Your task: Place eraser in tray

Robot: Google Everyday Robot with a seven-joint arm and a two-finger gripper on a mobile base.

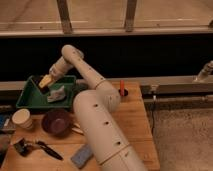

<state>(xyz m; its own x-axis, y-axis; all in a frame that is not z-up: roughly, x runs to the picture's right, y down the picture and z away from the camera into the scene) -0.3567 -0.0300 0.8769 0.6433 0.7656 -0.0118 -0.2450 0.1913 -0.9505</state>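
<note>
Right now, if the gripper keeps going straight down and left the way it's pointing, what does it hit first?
Most likely the floor of the large green plastic tray. The gripper hangs over the tray's left half, shut, angled down-left. The grey object in the tray sits to its right, seemingly off that line, though depth is unclear.

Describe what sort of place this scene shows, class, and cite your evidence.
Probably a lab or test workspace: a wooden table holding a green tray and bowl, a dark window wall behind, and the robot's gripper over the tray.

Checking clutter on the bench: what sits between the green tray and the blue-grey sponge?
In the camera view, the dark purple bowl sits between the tray and the sponge. The gripper, shut, is over the tray.
</note>
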